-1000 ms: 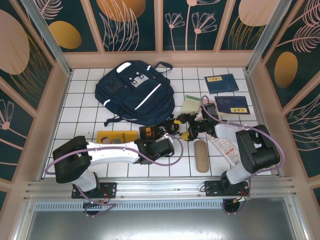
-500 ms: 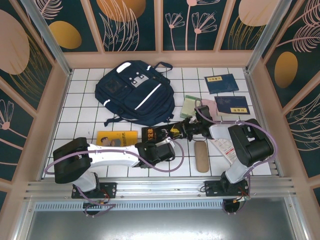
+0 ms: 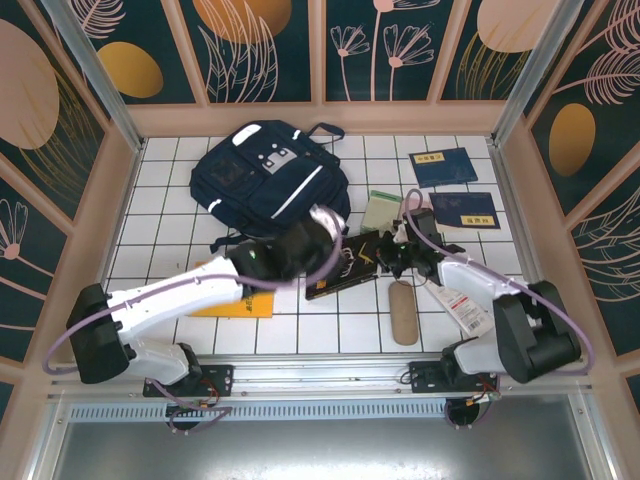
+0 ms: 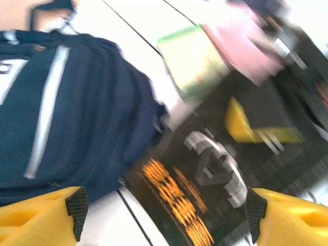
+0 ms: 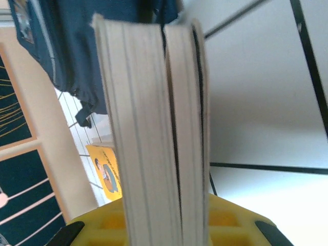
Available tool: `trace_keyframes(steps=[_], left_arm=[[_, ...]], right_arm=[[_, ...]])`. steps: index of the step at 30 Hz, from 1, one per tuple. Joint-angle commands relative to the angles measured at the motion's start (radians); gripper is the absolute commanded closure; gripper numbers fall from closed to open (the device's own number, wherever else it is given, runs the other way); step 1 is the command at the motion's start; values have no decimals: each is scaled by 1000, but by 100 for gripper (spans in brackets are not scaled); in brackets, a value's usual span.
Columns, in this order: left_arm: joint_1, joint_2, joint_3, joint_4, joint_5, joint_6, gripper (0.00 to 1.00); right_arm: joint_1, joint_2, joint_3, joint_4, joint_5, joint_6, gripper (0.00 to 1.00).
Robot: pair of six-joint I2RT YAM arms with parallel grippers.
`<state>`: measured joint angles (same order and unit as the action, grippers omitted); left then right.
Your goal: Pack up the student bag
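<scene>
Now noting the student bag (image 3: 270, 185) lying flat on the tiled table (image 3: 165, 215), toward the far edge, left of centre. Finding the left gripper (image 4: 165, 209) hovering over the bag's near-right corner, fingers (image 4: 289, 218) spread wide, holding nothing. Finding the right gripper (image 3: 384, 255) pinching the right end of a black book (image 3: 340, 270) just near of the bag, holding it slanted; not managing to tell whether lifted or resting.

Logging the surroundings:
- a green notebook (image 3: 381, 210) just beyond the black book, beside the bag's right edge
- a navy booklet (image 3: 445, 166) toward the far-right corner, and a second navy booklet (image 3: 466, 208) just near of it
- a brown case (image 3: 402, 311) toward the near edge
- a white packet (image 3: 465, 308) partly under the right arm
- a yellow book (image 3: 235, 302) partly under the left arm

Describing materials:
- bag in navy fabric, with white reflective stripes, grey-white patches and dark straps
- black book showing a glossy cover, orange lettering, a silver figure and a thick pale page block with one dark gap
- case oblong, with rounded ends
- booklets flat and rectangular, with pale labels
- table in white square tiles, with dark joints
</scene>
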<state>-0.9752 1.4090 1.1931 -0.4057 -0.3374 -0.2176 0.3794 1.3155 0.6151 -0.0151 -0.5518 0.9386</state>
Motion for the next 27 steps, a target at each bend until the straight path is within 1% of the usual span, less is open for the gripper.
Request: trace_keyframes(steps=[1,2,4,7,8,10,12,14,16,20,21,22,24,27], left_arm=[[172,82,100,-44,191,-124,18],[227,121,130,-33,251,-145,18],[320,189,167,1,339,-183,18],[445,296,215,63,462,-240,17],[473,347,236,81,495,-249,17],[529,446,307,96,533,-253,17],[562,551,399,80,554,-242,18],[589,650,493,61,588,-248,19],[607,727,557,96,687,-266,19],[617,840,702,90,702,-266,18],[622,868,735,85,727,-274,18],[625,893,758,87,763,-284,19],[624,924,771,93,801,-300,20],[625,930,721,145,821,-327,22]], right_arm=[[-12,-92,13,-3,138,-99,100],[-10,-135,6,13,153,-104,100],[-11,-195,13,24,164,-127,100],[-11,-239,44,14,158,-169,100],[-11,-254,50,2,174,-177,100],[-12,-293,53,-27,247,-185,100],[-13,-323,38,-25,300,-194,100],[-11,-328,30,-19,311,-212,100],[-13,-331,32,-30,308,-231,100],[-11,-367,27,-42,297,-254,100],[-14,-372,29,-51,303,-253,100],[-16,-370,38,-69,311,-258,100],[-17,-358,63,-96,316,-280,100],[-18,-336,93,-123,326,-291,100]])
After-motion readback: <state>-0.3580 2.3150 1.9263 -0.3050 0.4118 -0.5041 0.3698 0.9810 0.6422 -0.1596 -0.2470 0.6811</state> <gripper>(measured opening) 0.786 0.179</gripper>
